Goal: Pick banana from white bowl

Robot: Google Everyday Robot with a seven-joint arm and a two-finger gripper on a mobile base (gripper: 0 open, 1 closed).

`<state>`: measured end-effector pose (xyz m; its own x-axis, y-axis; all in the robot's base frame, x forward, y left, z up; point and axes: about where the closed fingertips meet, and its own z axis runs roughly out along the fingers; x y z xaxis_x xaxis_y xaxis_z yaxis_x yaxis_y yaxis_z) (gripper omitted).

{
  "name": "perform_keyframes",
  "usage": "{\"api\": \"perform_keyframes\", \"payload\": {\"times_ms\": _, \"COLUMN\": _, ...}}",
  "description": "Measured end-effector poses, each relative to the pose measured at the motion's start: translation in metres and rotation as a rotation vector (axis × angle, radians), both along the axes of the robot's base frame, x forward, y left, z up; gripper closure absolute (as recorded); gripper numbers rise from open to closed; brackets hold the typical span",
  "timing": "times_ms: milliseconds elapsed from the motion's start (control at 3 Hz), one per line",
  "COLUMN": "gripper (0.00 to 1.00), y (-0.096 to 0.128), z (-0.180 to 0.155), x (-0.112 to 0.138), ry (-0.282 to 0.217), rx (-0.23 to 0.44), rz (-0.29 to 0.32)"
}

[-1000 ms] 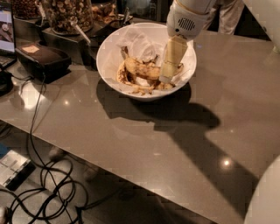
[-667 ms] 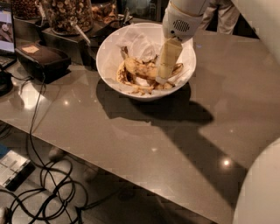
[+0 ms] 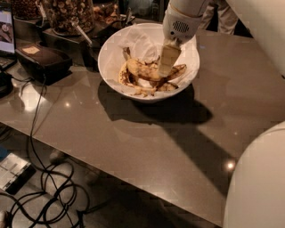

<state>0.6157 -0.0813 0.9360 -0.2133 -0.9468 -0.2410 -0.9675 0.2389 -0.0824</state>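
Observation:
The white bowl (image 3: 115,46) stands on the grey table at the back, lined with crumpled white paper. The banana (image 3: 139,70), dull yellow with brown blotches, lies across the middle of the bowl with its dark stem pointing up and left. Thin brown-yellow peel scraps (image 3: 143,91) lie around it. My gripper (image 3: 167,61) reaches down into the bowl from the upper right. Its cream tip is just above the right end of the banana and hides part of it.
A glass jar of nuts (image 3: 67,13) and a black box (image 3: 42,60) stand left of the bowl. A laptop (image 3: 5,26) is at the far left. Cables (image 3: 44,187) hang below the table's front edge. My white body (image 3: 258,187) fills the lower right.
The gripper has moved a little to the left inside the bowl, closer over the banana. The bowl and banana have not moved.

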Motion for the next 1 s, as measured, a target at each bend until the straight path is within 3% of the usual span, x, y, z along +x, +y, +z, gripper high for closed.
{"api": "perform_keyframes", "payload": {"times_ms": 333, "gripper": 0.57, "y": 0.0, "z": -0.005, "x": 0.006, "ry": 0.008, "rx": -0.007, "rz": -0.005}}
{"api": "perform_keyframes", "payload": {"times_ms": 1000, "gripper": 0.51, "y": 0.01, "z": -0.015, "x": 0.013, "ry": 0.023, "rx": -0.031, "rz": 0.025}}
